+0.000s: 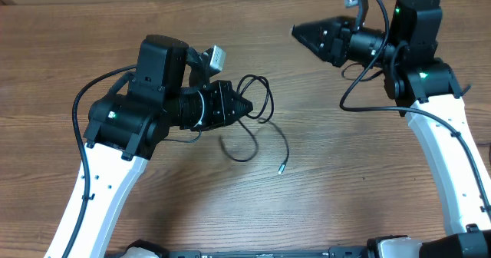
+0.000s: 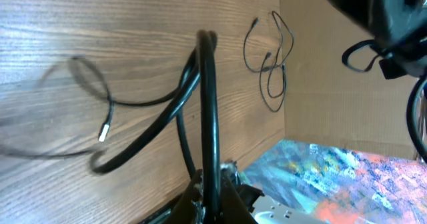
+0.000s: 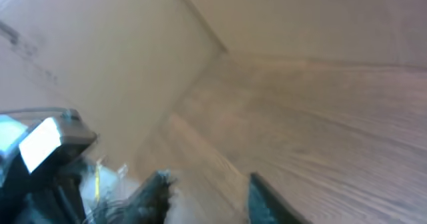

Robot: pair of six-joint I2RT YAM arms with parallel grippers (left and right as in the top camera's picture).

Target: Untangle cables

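Loops of the cables (image 1: pixel 268 104) hang above the brown wooden tabletop (image 1: pixel 345 189), a little left of the centre in the overhead view. The left end effector (image 1: pixel 247 107) points to the right and is closed on the cables at the left side of these loops. From this grip one thin strand runs down and to the right over the wood and finishes in a small plug end (image 1: pixel 281 168), which hangs free.

In the left wrist view the held cables (image 2: pixel 208 97) rise straight from the closed left end effector (image 2: pixel 210 191), and the plug end (image 2: pixel 102 133) dangles above the wood to the left. Further thin black cords (image 2: pixel 268 56) lie on the tabletop well apart from the grip, close to a brown wall (image 2: pixel 333 104).

The right end effector (image 1: pixel 295 32) hangs at the far right, well apart from the cables, pointing left. The right wrist view is blurred, but its fingers (image 3: pixel 157 191) stand apart with nothing between them.
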